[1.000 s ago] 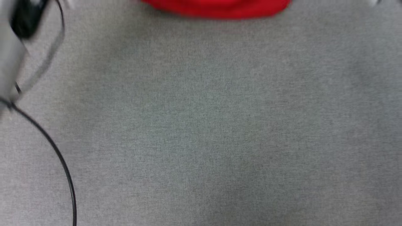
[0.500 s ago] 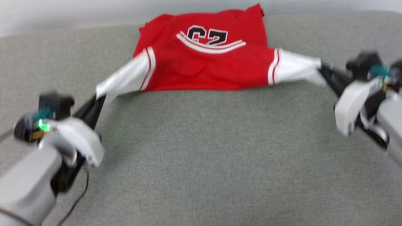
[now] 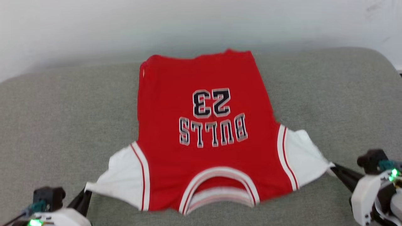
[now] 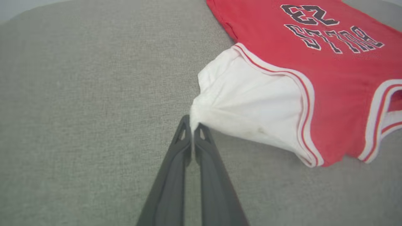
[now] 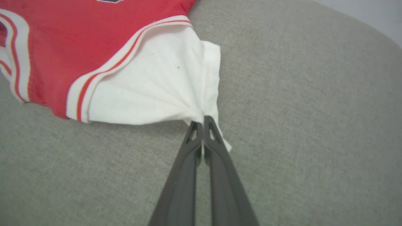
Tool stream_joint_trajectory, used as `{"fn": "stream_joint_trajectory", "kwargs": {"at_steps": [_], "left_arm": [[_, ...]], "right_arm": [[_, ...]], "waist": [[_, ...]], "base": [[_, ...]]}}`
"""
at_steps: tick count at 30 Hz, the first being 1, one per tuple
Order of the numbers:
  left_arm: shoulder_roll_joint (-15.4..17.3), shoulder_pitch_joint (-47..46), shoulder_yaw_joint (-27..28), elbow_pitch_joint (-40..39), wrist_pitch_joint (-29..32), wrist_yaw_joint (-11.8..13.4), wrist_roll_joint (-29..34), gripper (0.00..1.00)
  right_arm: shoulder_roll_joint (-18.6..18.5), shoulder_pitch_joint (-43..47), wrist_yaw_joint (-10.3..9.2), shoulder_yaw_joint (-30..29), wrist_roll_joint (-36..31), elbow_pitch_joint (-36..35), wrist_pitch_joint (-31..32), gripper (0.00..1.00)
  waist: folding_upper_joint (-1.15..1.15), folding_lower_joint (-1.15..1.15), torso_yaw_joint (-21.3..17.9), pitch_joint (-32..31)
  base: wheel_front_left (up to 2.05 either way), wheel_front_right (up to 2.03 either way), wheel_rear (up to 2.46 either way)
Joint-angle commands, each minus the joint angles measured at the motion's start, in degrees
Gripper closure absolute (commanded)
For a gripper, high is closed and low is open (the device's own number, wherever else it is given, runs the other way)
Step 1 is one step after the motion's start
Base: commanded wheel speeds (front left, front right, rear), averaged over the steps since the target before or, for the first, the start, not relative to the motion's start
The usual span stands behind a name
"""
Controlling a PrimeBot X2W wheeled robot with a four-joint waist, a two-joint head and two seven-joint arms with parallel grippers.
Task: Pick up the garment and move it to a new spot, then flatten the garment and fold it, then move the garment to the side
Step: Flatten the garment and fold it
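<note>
While the left gripper (image 4: 192,125) and right gripper (image 5: 203,121) each pinch a white sleeve tip, the garment (image 3: 204,141) lies flat.
Lettering up on the grey cushion (image 3: 62,125) — collar near, hem far, sleeves stretched left and right.

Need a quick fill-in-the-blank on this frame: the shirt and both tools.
1. The left tool is shut on a ____ sleeve of the garment.
2. The right tool is shut on the garment's other ____.
3. The number printed on the garment reads ____.
Missing words: white; sleeve; 23.
</note>
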Motion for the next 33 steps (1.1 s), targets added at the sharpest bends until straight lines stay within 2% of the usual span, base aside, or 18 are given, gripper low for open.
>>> {"fn": "stream_joint_trajectory", "kwargs": {"at_steps": [1, 9, 13, 20, 21, 22, 27, 33], "left_arm": [[0.3, 3.3, 1.6, -1.4, -0.4, 1.2, 0.1, 1.0], [0.8, 16.8, 6.4, -7.2, -0.4, 5.2, 0.5, 1.0], [0.3, 21.4, 8.1, -8.9, -0.4, 6.1, 0.5, 1.0], [-0.4, 21.8, 8.2, -10.9, -0.3, 6.6, 2.6, 1.0], [-0.6, 21.2, 8.0, -11.2, -0.3, 6.6, 3.2, 1.0], [-0.7, 20.4, 7.9, -11.4, -0.3, 6.6, 3.6, 1.0], [-1.5, 17.8, 8.0, -13.2, -0.3, 6.4, 4.9, 1.0], [-1.5, 13.6, 7.3, -15.5, 0.4, 7.6, 8.4, 1.0]], "right_arm": [[-1.3, 2.6, -0.06, -1.0, 0.4, -0.9, 0.0, 1.0], [-6.0, 16.0, -0.08, -5.6, 1.8, -7.9, 2.7, 1.0], [-7.8, 21.4, -0.08, -8.4, 2.3, -11.1, 5.2, 1.0], [-8.4, 25.6, -0.08, -12.6, 1.1, -15.4, 10.4, 1.0], [-8.1, 25.9, -0.08, -13.3, 0.8, -16.0, 11.5, 0.69], [-7.9, 25.8, -0.07, -14.3, 0.1, -16.8, 11.8, 0.0], [-7.9, 23.6, -0.05, -21.8, -3.3, -19.5, 13.2, 0.0], [-9.1, 18.8, -0.05, -35.8, -7.1, -25.2, 13.4, 0.0]], "waist": [[0.0, 0.02, -0.5, -1.7], [0.0, 0.02, -0.6, -4.2], [0.0, 0.02, -0.5, -4.8], [0.0, 0.02, 0.0, -4.6], [0.0, 0.02, 0.0, -4.4], [0.0, 0.02, 0.1, -4.2], [0.0, 0.02, 0.4, -2.5], [0.0, 0.02, 2.2, 1.9]], "base": [[0.0, 0.0, 0.0], [0.0, 0.0, 0.0], [0.0, 0.0, 0.0], [0.0, 0.0, 0.0], [0.0, 0.0, 0.0], [0.0, 0.0, 0.0], [0.0, 0.0, 0.0], [0.0, 0.0, 0.0]]}}
